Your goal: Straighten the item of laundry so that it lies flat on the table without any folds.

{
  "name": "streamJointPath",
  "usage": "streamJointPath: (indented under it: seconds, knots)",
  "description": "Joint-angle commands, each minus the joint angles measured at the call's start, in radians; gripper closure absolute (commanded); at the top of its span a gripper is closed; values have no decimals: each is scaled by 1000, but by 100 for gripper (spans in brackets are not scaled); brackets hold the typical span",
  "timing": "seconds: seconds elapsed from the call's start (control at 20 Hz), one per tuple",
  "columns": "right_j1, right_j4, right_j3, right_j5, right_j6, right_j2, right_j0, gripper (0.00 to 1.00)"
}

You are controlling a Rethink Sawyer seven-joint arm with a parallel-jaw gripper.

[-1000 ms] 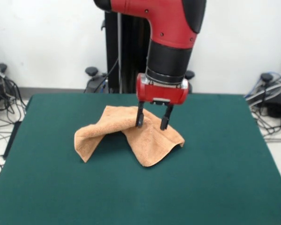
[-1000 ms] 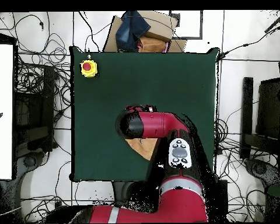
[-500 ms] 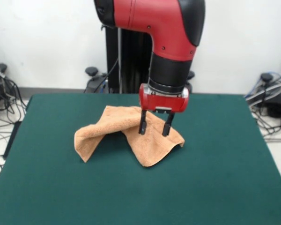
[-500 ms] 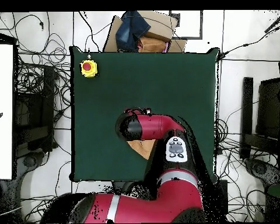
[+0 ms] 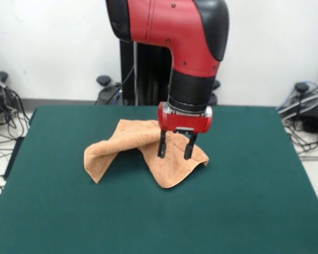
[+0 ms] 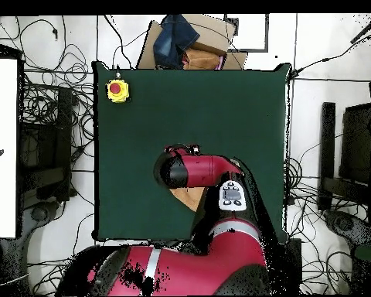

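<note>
Since a second ago gripper (image 5: 174, 150) had dropped lower over the towel (image 5: 146, 150) | fingers spread apart, grasping nothing | towel lay crumpled, folded, near table (image 5: 254, 201) centre | yellow button box (image 6: 117, 90) at corner.

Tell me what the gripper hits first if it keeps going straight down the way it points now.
Most likely the towel. The gripper points straight down with its jaws open, and in the front view the tips sit over the towel's flatter right-hand part. Depth is unclear, so it may already be brushing the cloth; the table lies beneath.

No legible text, labels or numbers, seemingly, on anything.
</note>
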Motion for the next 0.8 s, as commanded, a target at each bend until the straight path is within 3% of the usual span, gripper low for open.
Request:
streamJointPath:
  seconds: [0.05,0.8]
  knots:
    - [44,-6,68,-70,175,17,-5,0]
    - [91,-1,43,-128,176,-11,4,0]
